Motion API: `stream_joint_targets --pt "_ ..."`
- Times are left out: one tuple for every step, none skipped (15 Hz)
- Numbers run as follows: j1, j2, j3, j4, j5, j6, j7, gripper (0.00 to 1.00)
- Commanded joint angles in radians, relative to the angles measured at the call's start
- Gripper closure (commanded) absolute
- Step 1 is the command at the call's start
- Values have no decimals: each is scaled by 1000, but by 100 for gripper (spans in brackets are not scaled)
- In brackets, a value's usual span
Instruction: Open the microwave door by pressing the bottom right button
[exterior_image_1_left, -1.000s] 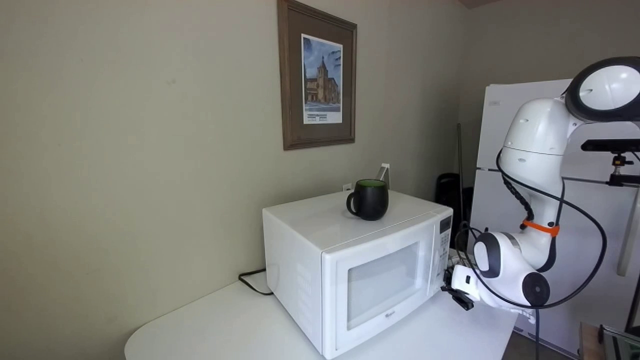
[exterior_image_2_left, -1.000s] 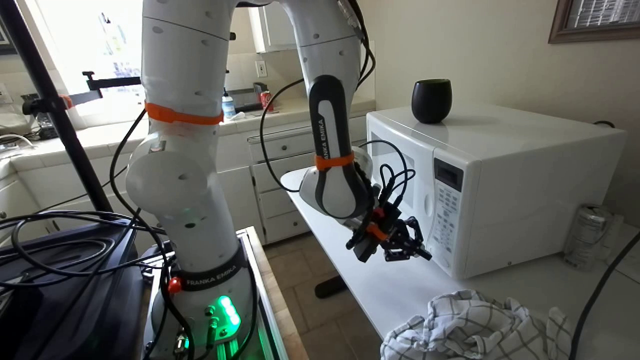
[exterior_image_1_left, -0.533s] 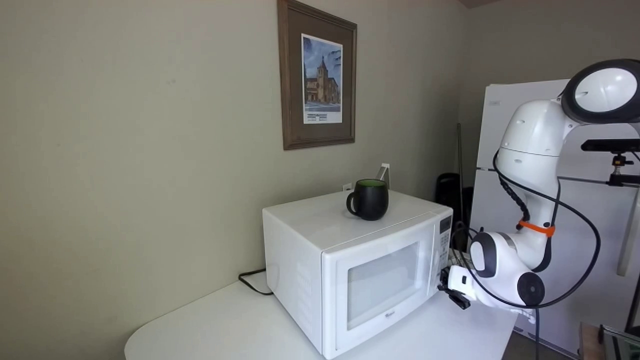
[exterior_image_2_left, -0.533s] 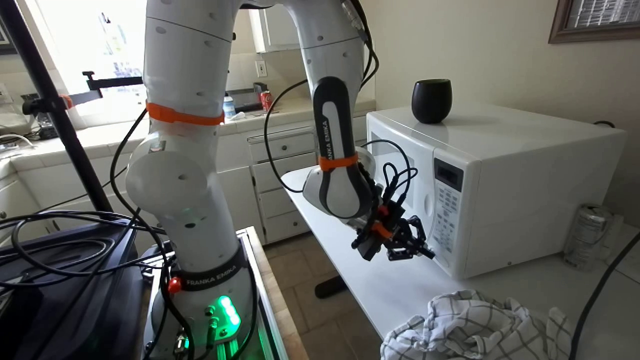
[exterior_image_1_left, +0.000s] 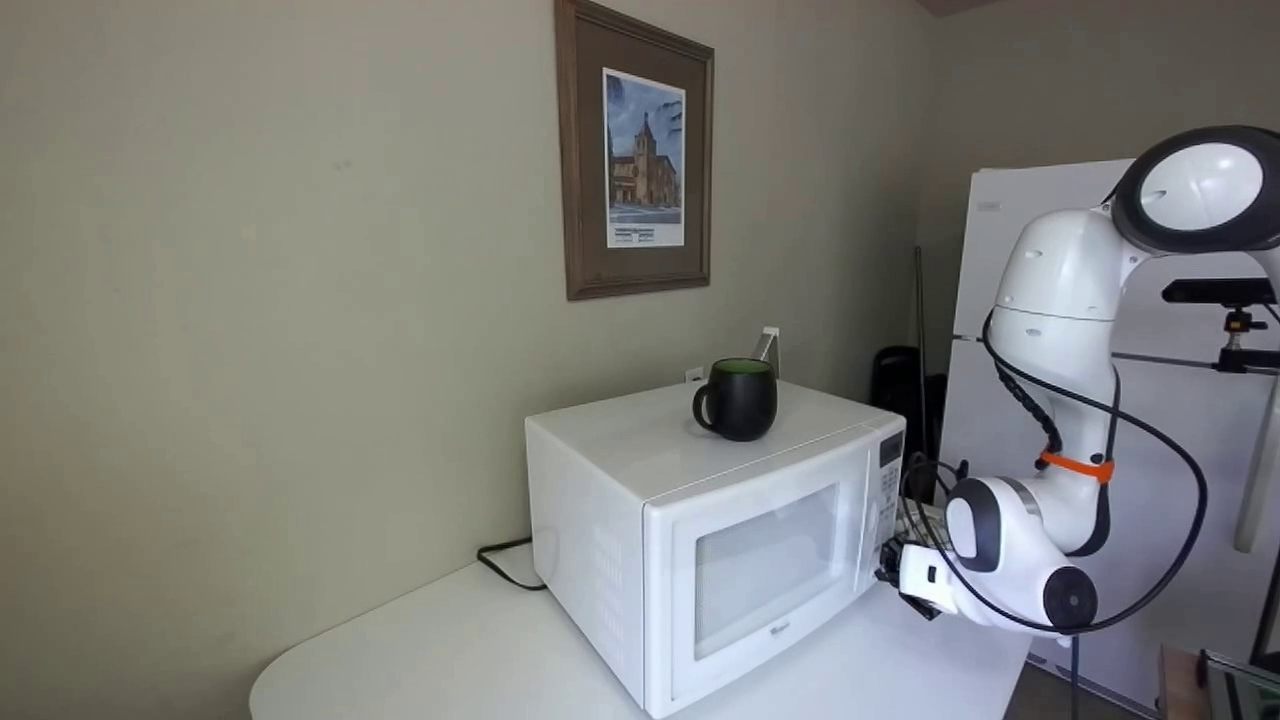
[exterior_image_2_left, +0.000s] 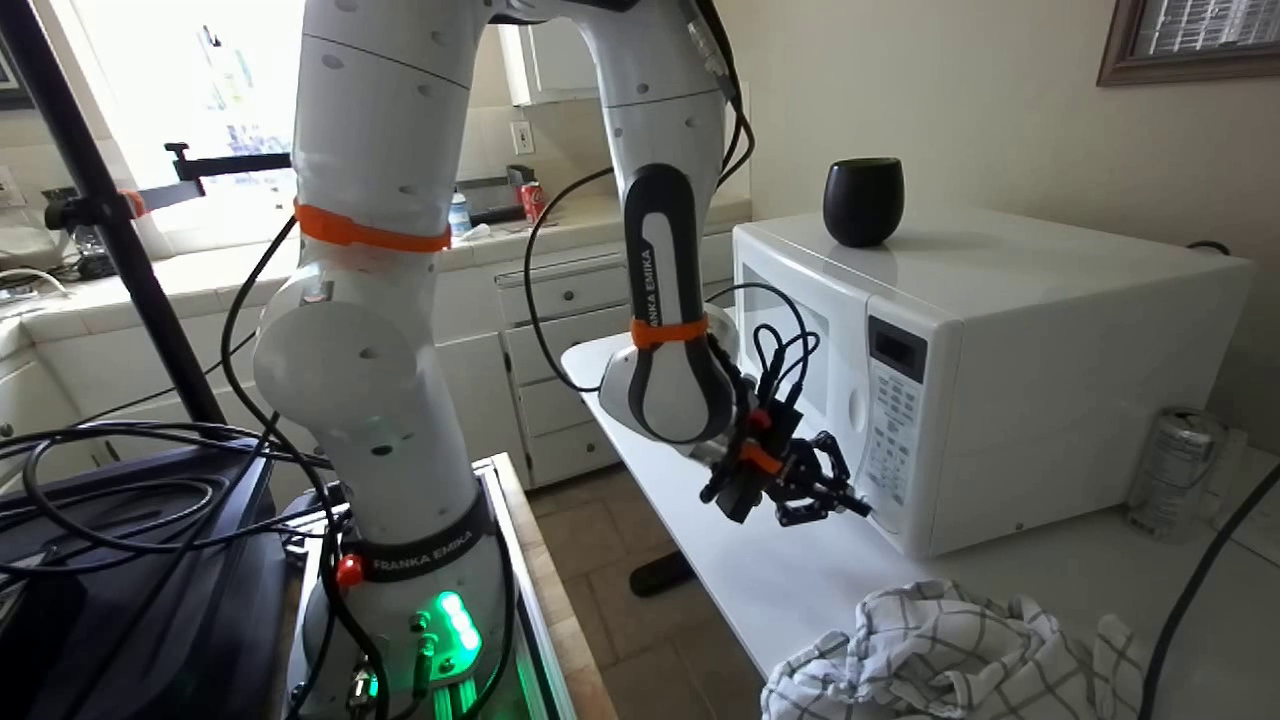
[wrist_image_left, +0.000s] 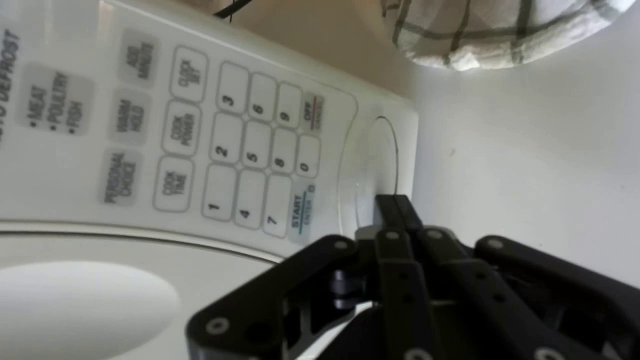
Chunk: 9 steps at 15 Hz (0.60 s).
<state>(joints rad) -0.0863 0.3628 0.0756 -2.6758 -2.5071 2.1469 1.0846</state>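
Observation:
The white microwave (exterior_image_1_left: 590, 550) stands on the table; it also shows in an exterior view (exterior_image_2_left: 1080, 420). Its microwave door (exterior_image_1_left: 765, 570) is closed. In the wrist view, the control panel (wrist_image_left: 255, 150) shows number keys, with a smooth oval button (wrist_image_left: 382, 155) at its bottom end. My gripper (wrist_image_left: 394, 200) is shut with nothing between its fingers. Its fingertips cover part of the oval button, against it or very close; I cannot tell if they touch. In an exterior view the gripper (exterior_image_2_left: 862, 506) points at the lower control strip. Elsewhere the gripper (exterior_image_1_left: 888, 565) is partly hidden.
A black mug (exterior_image_1_left: 742, 400) stands on top of the microwave. A checked cloth (exterior_image_2_left: 940, 650) lies on the table near the gripper's side. A can (exterior_image_2_left: 1175, 470) stands beside the microwave. A white refrigerator (exterior_image_1_left: 1160, 430) is behind the arm.
The gripper has moved slightly toward the control strip, its fingertips closer to the panel's bottom. The wrist and forearm have since dropped a little. The microwave door has not moved.

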Motion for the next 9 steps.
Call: stream_joint_targets --pt "11 4 4 -5 1 -86 -30 100" --pt "10 5 3 -9 0 -96 -33 100" --pt "8 5 1 -12 0 -101 -38 100" --pt "4 5 -3 -14 0 -96 -46 100" --pt "61 3 -60 -14 0 -86 -34 100" --pt "63 2 -73 -15 0 -77 -37 100" --pt "76 2 -94 -16 0 -77 -39 100" --pt "92 4 -114 -16 0 -77 -38 100" --pt "105 4 -134 -16 0 -74 -35 100"
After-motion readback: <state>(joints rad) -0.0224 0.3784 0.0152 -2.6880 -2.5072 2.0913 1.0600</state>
